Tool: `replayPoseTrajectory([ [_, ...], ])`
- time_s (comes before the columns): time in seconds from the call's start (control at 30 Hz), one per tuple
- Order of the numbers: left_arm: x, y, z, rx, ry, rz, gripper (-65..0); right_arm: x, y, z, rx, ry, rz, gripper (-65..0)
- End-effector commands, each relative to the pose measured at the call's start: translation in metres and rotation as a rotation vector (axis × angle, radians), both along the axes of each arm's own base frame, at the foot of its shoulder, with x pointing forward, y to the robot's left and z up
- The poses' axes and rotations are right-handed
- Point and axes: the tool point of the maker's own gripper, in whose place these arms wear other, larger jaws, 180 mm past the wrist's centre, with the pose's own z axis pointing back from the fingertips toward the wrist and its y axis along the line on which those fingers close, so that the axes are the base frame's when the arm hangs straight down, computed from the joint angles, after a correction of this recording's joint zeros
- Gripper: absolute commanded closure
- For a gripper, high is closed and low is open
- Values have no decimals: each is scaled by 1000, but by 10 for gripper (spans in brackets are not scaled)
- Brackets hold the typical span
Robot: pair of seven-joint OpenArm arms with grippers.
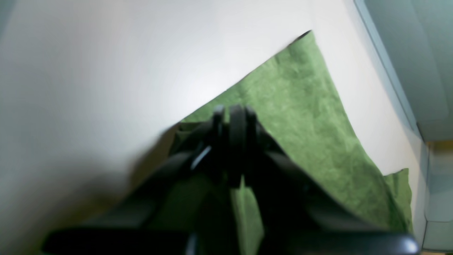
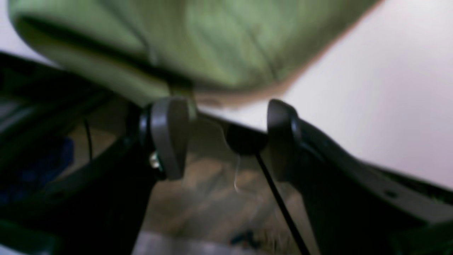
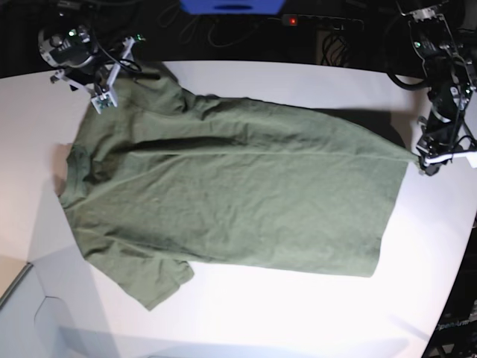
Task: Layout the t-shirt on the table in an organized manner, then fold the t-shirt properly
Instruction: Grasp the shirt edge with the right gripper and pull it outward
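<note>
The olive-green t-shirt (image 3: 238, 194) lies spread on the white table (image 3: 298, 313), collar at the left and hem at the right. One sleeve points to the front (image 3: 156, 280). My left gripper (image 3: 426, 160) is shut on the hem's far corner at the right table edge. In the left wrist view its fingers (image 1: 235, 117) are pinched together on the cloth (image 1: 304, 117). My right gripper (image 3: 104, 95) is at the far left sleeve. In the right wrist view it (image 2: 226, 124) is open, with blurred shirt cloth (image 2: 212, 42) just beyond the fingertips, touching the left one.
A blue object (image 3: 231, 6) and cables lie in the dark behind the table. A grey-white box edge (image 3: 37, 321) sits at the front left. The table's curved edge runs down the right side (image 3: 455, 283).
</note>
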Motion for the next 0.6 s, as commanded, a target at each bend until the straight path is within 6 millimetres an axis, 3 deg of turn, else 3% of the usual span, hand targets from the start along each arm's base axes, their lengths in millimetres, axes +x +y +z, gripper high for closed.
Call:
replayPoseTrajectory([
  [0.0, 5, 5, 15, 19, -40, 4, -1, 3, -1, 4, 1, -22, 4, -358],
  [0.4, 3, 6, 13, 19, -33, 5, -1, 26, -8, 7, -14, -60, 12, -361],
  [0.57, 3, 6, 12, 20, -31, 5, -1, 24, -7, 0, -2, -38, 9, -361],
])
